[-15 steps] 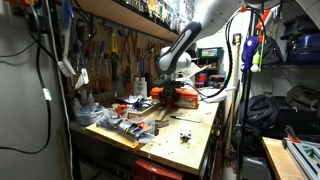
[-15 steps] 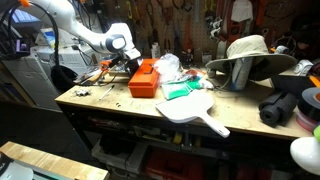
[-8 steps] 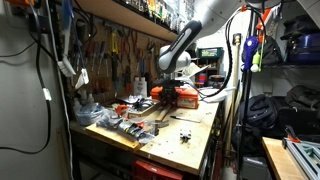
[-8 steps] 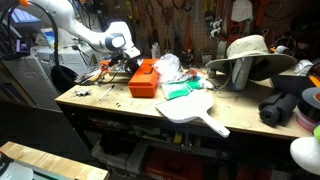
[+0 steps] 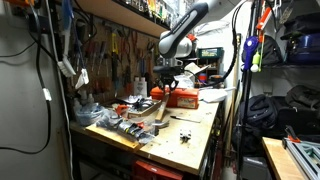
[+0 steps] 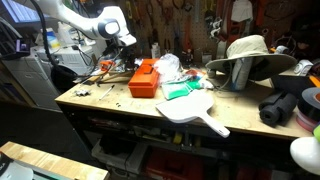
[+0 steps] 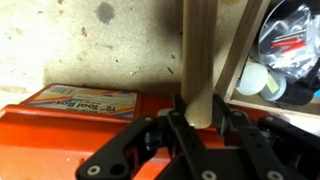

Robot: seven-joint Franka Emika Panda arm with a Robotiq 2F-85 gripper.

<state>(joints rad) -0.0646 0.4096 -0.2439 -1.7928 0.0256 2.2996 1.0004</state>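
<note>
In the wrist view my gripper [image 7: 200,115] is shut on a pale wooden stick [image 7: 198,50] that runs from between the jaws toward the top of the frame. Below the jaws lies an orange toolbox [image 7: 60,150] with a small printed card [image 7: 85,100] at its edge. In both exterior views the gripper [image 5: 168,72] [image 6: 122,38] hangs beside the orange toolbox [image 5: 180,97] [image 6: 143,78] on the workbench, clear of it. The stick can be made out there.
A clear bag of small parts [image 7: 295,40] and a white round lid [image 7: 255,82] lie beside a wooden frame [image 7: 245,50]. On the bench are a white paddle board [image 6: 195,108], green items [image 6: 180,90], a wide-brimmed hat [image 6: 250,55] and scattered tools [image 5: 125,115].
The arm has risen a little beside the orange toolbox, with the gripper lifted clear.
</note>
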